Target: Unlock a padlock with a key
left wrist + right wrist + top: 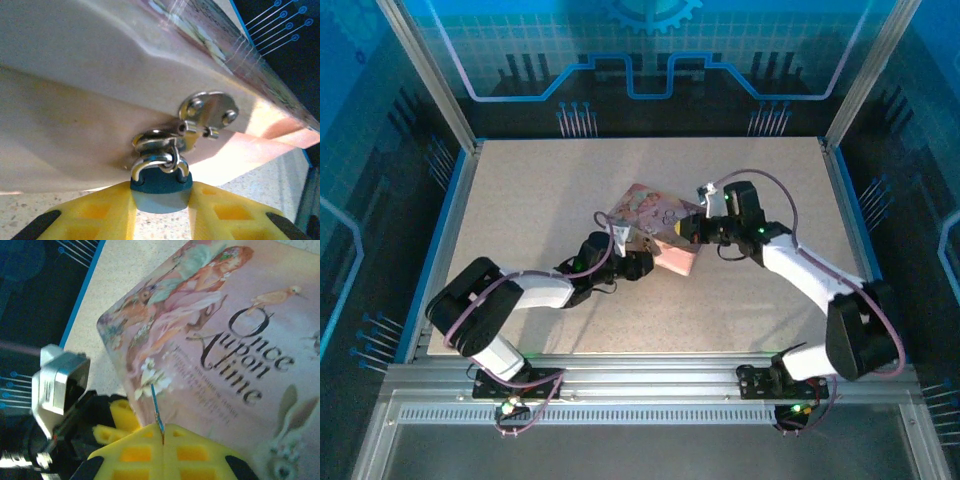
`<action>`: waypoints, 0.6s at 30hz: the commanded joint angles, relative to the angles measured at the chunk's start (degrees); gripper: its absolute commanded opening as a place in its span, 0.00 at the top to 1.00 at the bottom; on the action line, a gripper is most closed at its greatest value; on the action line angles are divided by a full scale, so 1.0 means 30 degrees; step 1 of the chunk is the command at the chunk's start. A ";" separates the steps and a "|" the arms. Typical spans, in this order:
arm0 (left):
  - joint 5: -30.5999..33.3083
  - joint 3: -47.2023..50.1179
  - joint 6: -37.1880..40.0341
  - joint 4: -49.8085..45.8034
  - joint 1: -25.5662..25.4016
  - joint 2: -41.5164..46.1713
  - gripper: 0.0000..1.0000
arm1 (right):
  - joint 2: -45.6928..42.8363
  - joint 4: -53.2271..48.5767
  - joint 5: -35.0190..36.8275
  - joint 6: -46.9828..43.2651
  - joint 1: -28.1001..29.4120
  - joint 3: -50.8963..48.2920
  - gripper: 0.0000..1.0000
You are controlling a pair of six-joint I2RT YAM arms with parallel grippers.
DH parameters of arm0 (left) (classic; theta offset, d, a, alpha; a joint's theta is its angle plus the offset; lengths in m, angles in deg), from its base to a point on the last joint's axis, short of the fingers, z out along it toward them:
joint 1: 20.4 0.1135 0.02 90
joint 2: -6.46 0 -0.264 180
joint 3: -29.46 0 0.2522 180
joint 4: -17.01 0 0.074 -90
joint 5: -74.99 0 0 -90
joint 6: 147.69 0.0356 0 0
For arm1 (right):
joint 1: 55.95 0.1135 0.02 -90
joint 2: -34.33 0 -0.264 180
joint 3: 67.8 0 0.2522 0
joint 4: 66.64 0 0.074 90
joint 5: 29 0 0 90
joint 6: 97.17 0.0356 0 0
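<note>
The left gripper (161,204) pinches the little blue padlock (160,190), which hangs by its shackle from the hasp (207,112) on the pink tin (240,340). The right gripper (162,434) is clamped on the thin key (155,402), its tip over the tin's lid.

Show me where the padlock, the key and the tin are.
padlock (161,195): left wrist view, on its blue body.
key (156,407): right wrist view, on its thin shaft.
tin (260,330): right wrist view, on its printed lid.

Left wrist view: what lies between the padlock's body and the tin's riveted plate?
The shackle of the padlock and the hasp loop it threads, below the riveted plate on the tin; shown in the left wrist view.
</note>
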State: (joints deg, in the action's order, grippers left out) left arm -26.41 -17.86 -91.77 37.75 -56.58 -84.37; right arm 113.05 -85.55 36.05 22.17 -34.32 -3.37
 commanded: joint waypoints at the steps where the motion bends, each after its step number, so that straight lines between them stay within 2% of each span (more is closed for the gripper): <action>1: -0.0960 -0.1236 -0.0719 -0.1573 -0.0140 0.1244 0.68 | -0.1475 -0.0569 0.1005 -0.1619 0.0771 -0.1338 0.98; 8: -0.1580 -0.2039 -0.1364 -0.3510 -0.0149 0.1760 0.68 | -0.3203 0.0615 0.2200 -0.2360 0.2715 -0.3264 0.98; 18: -0.1825 -0.2770 -0.1998 -0.3609 -0.0139 0.1378 0.68 | -0.3126 0.2967 0.3323 -0.2725 0.4112 -0.5592 0.98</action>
State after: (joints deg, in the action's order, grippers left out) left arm -29.90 -23.50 -96.67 25.14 -56.60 -80.96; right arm 103.87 -80.13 44.27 15.81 -23.26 -19.17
